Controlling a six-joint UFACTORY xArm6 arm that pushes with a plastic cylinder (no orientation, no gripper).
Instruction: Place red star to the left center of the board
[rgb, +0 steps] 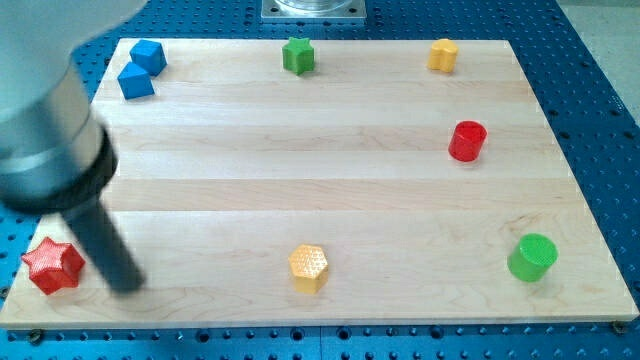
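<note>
The red star lies at the board's bottom left corner, close to the left edge. My tip rests on the board just to the right of the star, a short gap apart from it. The dark rod rises from the tip up and to the left into the blurred grey arm body, which covers the left middle of the wooden board.
Two blue blocks sit at the top left. A green star is at the top centre, a yellow block at the top right. A red cylinder is at the right, a green cylinder at the bottom right, a yellow hexagon at the bottom centre.
</note>
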